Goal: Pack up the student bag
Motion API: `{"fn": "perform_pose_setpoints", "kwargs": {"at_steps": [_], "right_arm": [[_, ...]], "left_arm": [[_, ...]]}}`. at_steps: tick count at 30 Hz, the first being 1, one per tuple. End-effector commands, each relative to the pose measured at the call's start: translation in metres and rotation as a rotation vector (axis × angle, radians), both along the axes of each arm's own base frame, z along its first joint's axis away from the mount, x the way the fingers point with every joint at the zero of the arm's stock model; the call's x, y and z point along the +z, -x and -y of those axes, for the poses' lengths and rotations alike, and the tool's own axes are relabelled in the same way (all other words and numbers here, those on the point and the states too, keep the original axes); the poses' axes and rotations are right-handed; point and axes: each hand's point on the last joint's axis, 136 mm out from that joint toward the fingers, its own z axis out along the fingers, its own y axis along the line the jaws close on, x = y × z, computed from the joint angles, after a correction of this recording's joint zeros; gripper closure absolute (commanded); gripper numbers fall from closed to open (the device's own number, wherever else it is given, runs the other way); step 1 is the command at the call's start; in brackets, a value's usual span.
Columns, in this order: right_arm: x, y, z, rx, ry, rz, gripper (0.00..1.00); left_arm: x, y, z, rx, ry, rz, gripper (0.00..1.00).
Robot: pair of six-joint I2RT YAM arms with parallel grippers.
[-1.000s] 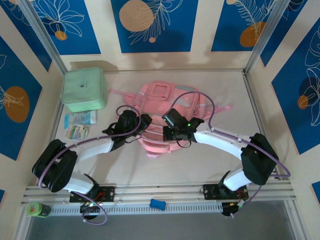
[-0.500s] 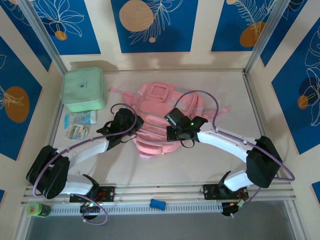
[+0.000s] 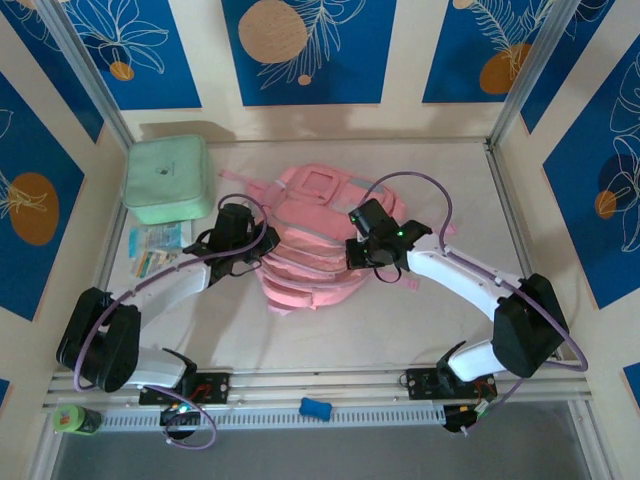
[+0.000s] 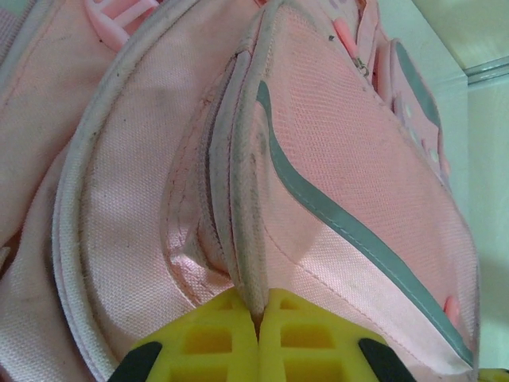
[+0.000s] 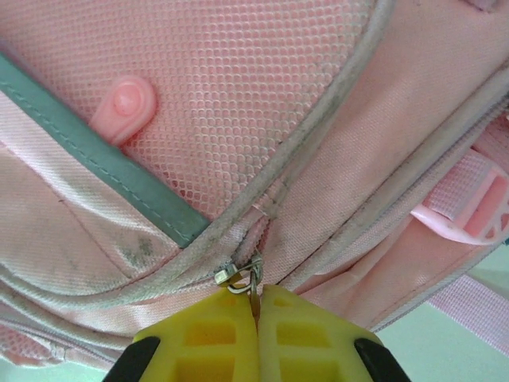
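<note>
The student bag [image 3: 310, 215], a soft pink backpack with grey stripes, lies flat in the middle of the table. My left gripper [image 3: 254, 250] is at its left side, shut on a piped seam edge [image 4: 242, 239] of a front pocket; the yellow fingers [image 4: 207, 342] pinch that fabric fold. My right gripper [image 3: 362, 256] is at the bag's right side, shut on a small metal zip pull [image 5: 248, 278] at the end of a closed zip. A pink rubber tab [image 5: 126, 105] and grey stripe [image 5: 103, 171] sit above it on the mesh panel.
A mint green square zip case [image 3: 167, 178] stands at the back left, with small printed packets [image 3: 158, 250] in front of it. A blue object [image 3: 315, 407] and a green bottle [image 3: 75, 420] lie by the front rail. Metal frame posts edge the table.
The left gripper has shut on the bag's seam and shifted left. The right gripper has moved right and farther back with the zip pull. The bag has spread sideways between them.
</note>
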Motion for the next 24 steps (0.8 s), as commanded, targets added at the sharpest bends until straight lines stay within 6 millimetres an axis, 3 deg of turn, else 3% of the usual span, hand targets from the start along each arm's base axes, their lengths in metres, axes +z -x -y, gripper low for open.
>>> {"fn": "perform_pose_setpoints", "kwargs": {"at_steps": [1, 3, 6, 8, 9, 13, 16, 18, 21, 24], "right_arm": [[0.010, -0.001, 0.015, 0.003, 0.035, 0.022, 0.87], [0.019, -0.002, 0.019, 0.001, 0.016, 0.046, 0.75], [0.032, -0.006, 0.032, -0.033, -0.026, 0.096, 0.57], [0.041, -0.013, 0.048, -0.088, -0.052, 0.142, 0.35], [0.044, -0.018, 0.061, -0.133, -0.057, 0.164, 0.25], [0.043, -0.040, 0.135, -0.400, 0.028, 0.281, 0.14], [0.034, -0.055, 0.182, -0.532, 0.088, 0.359, 0.02], [0.029, -0.065, 0.205, -0.577, 0.119, 0.421, 0.01], [0.019, -0.080, 0.219, -0.545, 0.147, 0.506, 0.01], [0.005, -0.095, 0.221, -0.481, 0.149, 0.573, 0.01]], "left_arm": [[0.002, -0.008, -0.023, 0.024, -0.093, 0.023, 0.95], [0.009, -0.002, -0.027, 0.018, -0.103, 0.044, 0.72], [0.024, 0.008, -0.034, -0.008, -0.128, 0.106, 0.54], [0.029, 0.017, -0.049, 0.000, -0.205, 0.118, 0.40], [0.032, 0.020, -0.061, 0.015, -0.264, 0.125, 0.33], [0.042, 0.032, -0.123, 0.132, -0.538, 0.168, 0.00], [0.044, 0.036, -0.173, 0.267, -0.752, 0.207, 0.00], [0.044, 0.033, -0.193, 0.297, -0.863, 0.242, 0.01], [0.046, 0.024, -0.209, 0.297, -1.032, 0.358, 0.01], [0.035, 0.013, -0.206, 0.249, -1.071, 0.490, 0.01]]}}
